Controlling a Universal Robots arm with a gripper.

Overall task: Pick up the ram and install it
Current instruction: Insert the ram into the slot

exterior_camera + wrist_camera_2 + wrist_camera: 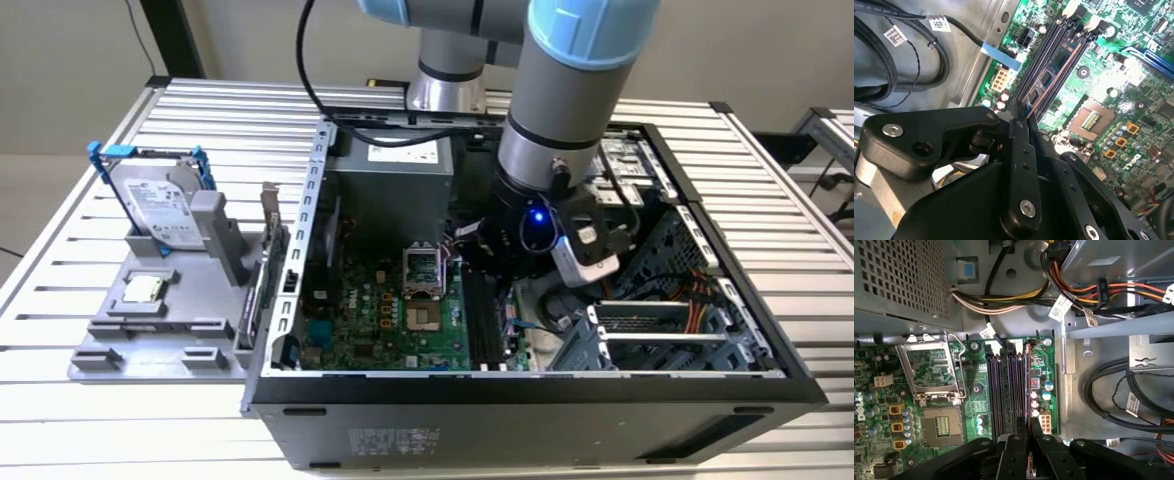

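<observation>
The ram (1054,75) stands on edge along one of the black memory slots (1004,390) of the green motherboard (1114,95), its middle clamped between the closed fingers (1016,125) of the gripper (1021,116). In the first wrist view the same thin stick (1027,390) runs straight out from between the fingertips, on the side of the slot bank nearest the small capacitors (1035,397). Held edge-down and lengthwise, the stick's contact edge faces the slot, which appears to be why the gripper grips it by the flat faces. Whether it is fully seated cannot be told; the white latch (1093,22) at the far end looks tipped outward, suggesting it is not yet locked.

Beyond the fingers on one side lies the open CPU socket (929,372); on the other, black cables (904,60) curl over the bare case floor. In the exterior view the arm (567,90) reaches down into the open computer case (534,385), while the hard drive (154,205) stands on a grey fixture outside.
</observation>
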